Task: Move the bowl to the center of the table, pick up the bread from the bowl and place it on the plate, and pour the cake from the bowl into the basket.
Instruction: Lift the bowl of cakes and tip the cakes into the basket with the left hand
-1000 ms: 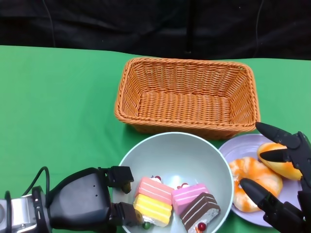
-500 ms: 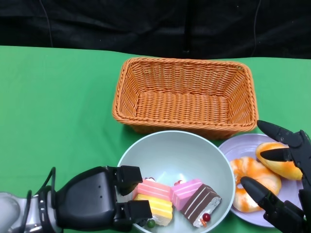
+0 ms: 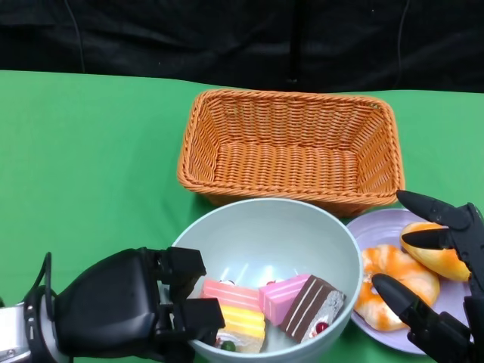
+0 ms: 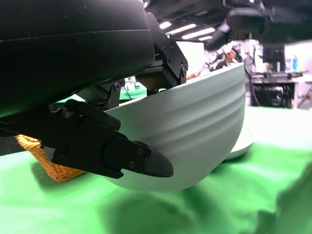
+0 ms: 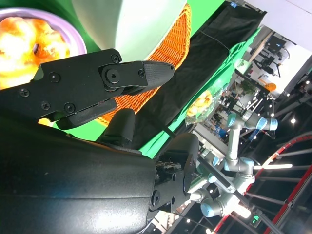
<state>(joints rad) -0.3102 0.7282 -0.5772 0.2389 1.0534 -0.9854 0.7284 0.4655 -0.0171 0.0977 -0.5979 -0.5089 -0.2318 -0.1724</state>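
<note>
My left hand (image 3: pixel 125 311) grips the near-left rim of the pale green bowl (image 3: pixel 272 238). In the left wrist view the bowl (image 4: pixel 195 126) hangs tilted above the cloth, with fingers (image 4: pixel 122 157) under its wall. Inside lie a pink cake (image 3: pixel 227 293), a yellow cake (image 3: pixel 242 325), another pink cake (image 3: pixel 277 299) and a brown cake (image 3: pixel 313 306). The bowl's far rim overlaps the front wall of the orange wicker basket (image 3: pixel 291 147). The lilac plate (image 3: pixel 376 225) carries a ring-shaped bread (image 3: pixel 392 281) and a bun (image 3: pixel 437 255). My right hand (image 3: pixel 470 271) hovers over the plate, fingers spread and holding nothing.
Green cloth (image 3: pixel 83 166) covers the table, with open room on the left. A black backdrop (image 3: pixel 242 38) runs behind the basket. The plate touches the bowl's right side and sits just in front of the basket's right corner.
My left hand has raised and tilted the bowl, bringing its far rim up against the basket. The cakes moved with the bowl. My right hand stayed over the plate.
</note>
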